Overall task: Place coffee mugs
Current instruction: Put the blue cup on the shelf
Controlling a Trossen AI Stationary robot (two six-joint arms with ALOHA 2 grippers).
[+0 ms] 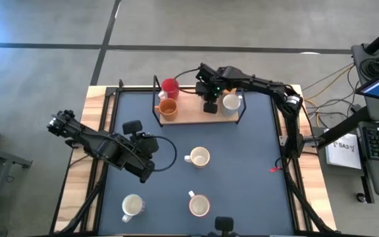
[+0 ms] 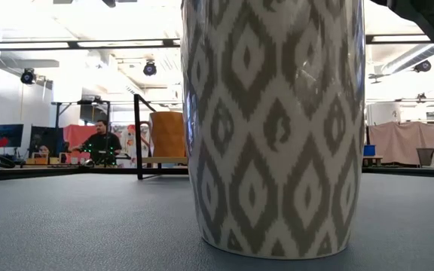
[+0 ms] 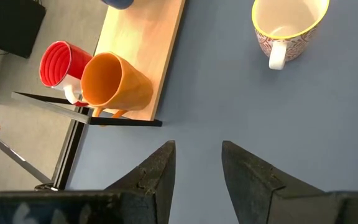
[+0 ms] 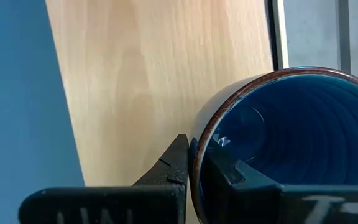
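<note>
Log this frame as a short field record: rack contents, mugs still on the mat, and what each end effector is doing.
rack: light wooden shelf with black frame, at the table's far edge
on rack: red ceramic mug, orange ceramic mug, white mug
on mat: three white mugs
right end effector: over the shelf, shut on rim of blue glazed mug
left end effector: open, empty, above the mat

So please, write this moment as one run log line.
right gripper: shut on blue mug rim, over wooden rack | left gripper: open, empty, over mat
</note>
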